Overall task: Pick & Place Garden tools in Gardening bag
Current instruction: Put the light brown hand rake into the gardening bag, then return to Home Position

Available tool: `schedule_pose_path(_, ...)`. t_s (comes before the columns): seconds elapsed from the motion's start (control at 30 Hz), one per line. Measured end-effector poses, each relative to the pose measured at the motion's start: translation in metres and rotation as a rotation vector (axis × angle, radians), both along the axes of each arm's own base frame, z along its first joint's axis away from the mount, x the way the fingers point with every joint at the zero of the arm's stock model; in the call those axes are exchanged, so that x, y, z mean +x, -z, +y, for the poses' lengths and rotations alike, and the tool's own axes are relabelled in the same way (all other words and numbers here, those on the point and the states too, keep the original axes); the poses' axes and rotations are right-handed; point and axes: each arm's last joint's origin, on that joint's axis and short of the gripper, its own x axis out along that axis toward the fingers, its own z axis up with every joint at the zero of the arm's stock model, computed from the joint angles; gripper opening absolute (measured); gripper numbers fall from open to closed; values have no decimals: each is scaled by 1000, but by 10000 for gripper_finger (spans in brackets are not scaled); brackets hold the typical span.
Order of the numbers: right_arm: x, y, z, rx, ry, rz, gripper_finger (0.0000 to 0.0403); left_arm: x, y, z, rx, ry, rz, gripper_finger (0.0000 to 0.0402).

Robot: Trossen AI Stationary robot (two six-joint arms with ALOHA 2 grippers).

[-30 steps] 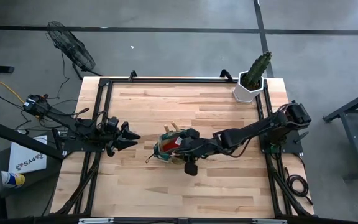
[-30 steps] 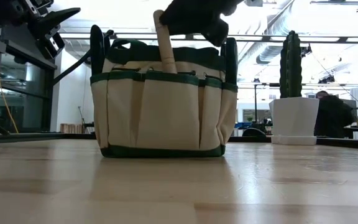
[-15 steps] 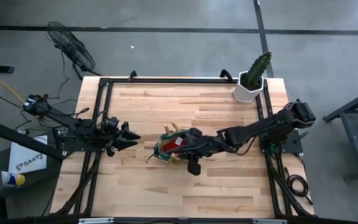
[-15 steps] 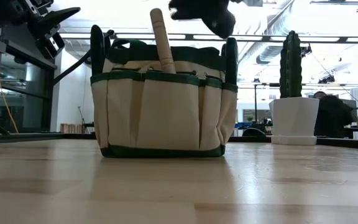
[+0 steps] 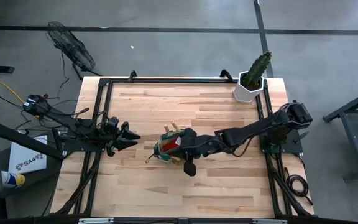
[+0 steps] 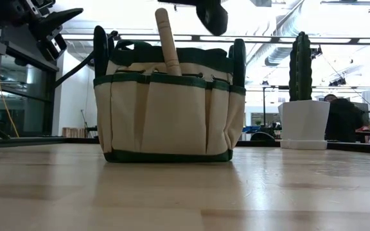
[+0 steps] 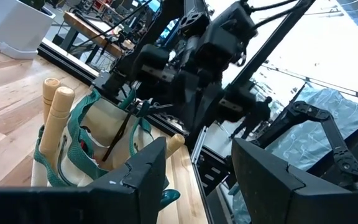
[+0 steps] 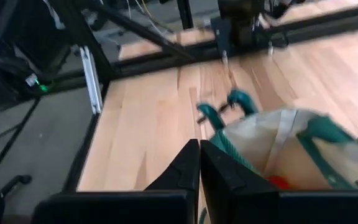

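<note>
Overhead, the right gripper [image 5: 180, 144] hovered just above the gardening bag [image 5: 169, 147], and its two dark fingers [image 8: 194, 168] were pressed together with nothing between them. From table height, only the lower part of that arm showed, hanging over the tote's rim. The tan bag with dark green trim stood upright near the middle of the wooden table [image 5: 216, 190], and a wooden tool handle [image 6: 167, 40] leaned out of its top, while two more pale handles [image 7: 53, 109] rose side by side from one end of the bag. Something red [image 5: 168, 142] lay inside the opening. Well apart to the left, the left gripper [image 5: 131, 139] waited above the table with its fingers partly open and pointed toward the bag. A cactus in a white pot [image 5: 252, 82] stood at the far right corner
</note>
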Motion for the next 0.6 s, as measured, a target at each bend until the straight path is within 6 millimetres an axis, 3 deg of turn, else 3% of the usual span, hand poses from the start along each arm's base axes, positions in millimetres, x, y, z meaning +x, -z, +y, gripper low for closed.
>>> schedule_pose_path(0.17,6,17,2,19,0,54,3,0,0,0,1,0,1,180)
schedule_pose_path(0.3,7,19,1,6,30,63,3,0,0,1,-5,-21,2,180)
schedule_pose_path(0.6,-14,-5,-4,-18,61,86,3,0,1,-1,12,35,5,180)
